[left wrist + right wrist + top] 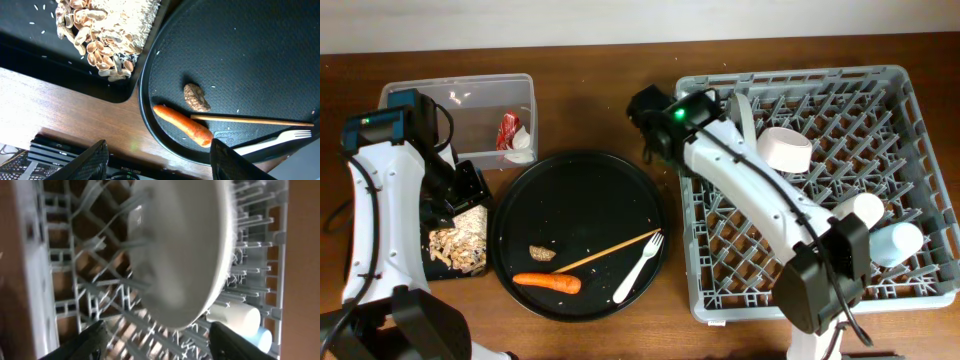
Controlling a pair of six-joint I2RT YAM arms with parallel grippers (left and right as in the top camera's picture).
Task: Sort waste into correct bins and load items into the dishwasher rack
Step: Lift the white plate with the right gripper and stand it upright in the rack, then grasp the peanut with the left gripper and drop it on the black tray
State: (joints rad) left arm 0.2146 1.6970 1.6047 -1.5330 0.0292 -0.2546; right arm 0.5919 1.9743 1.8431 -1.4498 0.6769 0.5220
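white plate point(180, 250) in grey rack point(60, 255)

Overhead even, sharp; left wrist crisp, bright; right wrist dim, plate point(185, 250) blurred (close-up).

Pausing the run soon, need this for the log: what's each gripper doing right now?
Left gripper: open, holding nothing.
Right gripper: open, holding nothing; the plate is in front of it, not gripped.

We see a plastic rack point(840, 75), a smooth white plate point(185, 245), a bumpy black tray point(240, 55) and a wooden table point(590, 110).
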